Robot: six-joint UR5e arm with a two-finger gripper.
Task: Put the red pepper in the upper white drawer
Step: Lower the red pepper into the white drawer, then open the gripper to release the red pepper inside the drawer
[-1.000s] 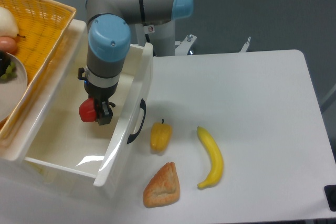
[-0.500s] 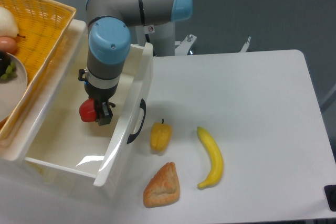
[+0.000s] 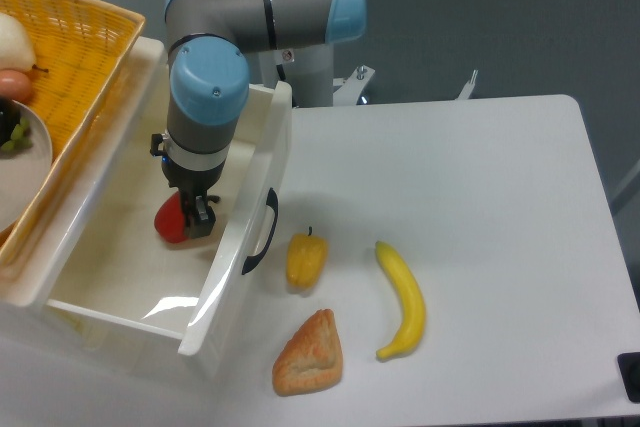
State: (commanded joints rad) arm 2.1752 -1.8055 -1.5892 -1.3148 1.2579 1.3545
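No legible writing; one red pepper [image 3: 170, 221] inside the one white drawer [image 3: 110, 277], jaws open.

Glossy red pepper [image 3: 169, 222] in the shiny white plastic drawer [image 3: 120, 277]; woven wicker basket [image 3: 75, 57]; matt white bench [image 3: 470, 207]; rough-crusted bread [image 3: 309, 355].

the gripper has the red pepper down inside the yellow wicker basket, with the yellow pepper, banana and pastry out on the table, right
Not quite. The red pepper at the gripper is down inside the upper white drawer, not the yellow wicker basket, which sits further left. The camera view shows this. The rest holds: the yellow pepper, banana and pastry lie out on the table.
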